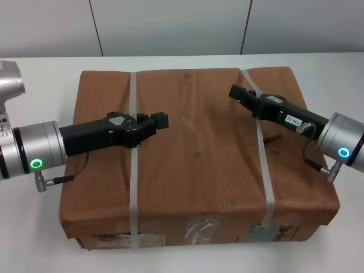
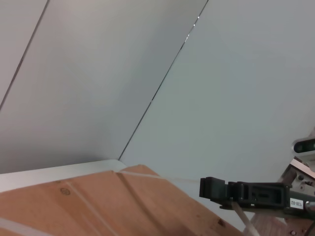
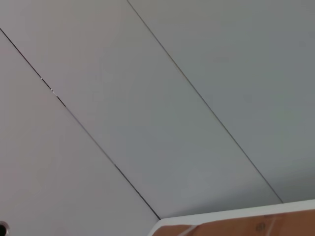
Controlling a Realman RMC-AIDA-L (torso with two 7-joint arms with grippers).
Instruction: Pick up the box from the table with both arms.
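My arms hide parts of the box [image 1: 196, 148] top in my head view, and its near side shows only as a thin strip, so the labels there are too small to read. I cannot tell if my left gripper [image 1: 161, 120] or right gripper [image 1: 234, 91] has its jaws open or closed. My right wrist view shows only a corner of the box [image 3: 275, 226] and counter [image 3: 231, 216], with no jaws.

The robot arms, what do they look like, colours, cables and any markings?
Both have silver cylinder wrists with a glowing green ring and a thin black cable. The left pincer and right pincer are black; the right one carries a small white label.
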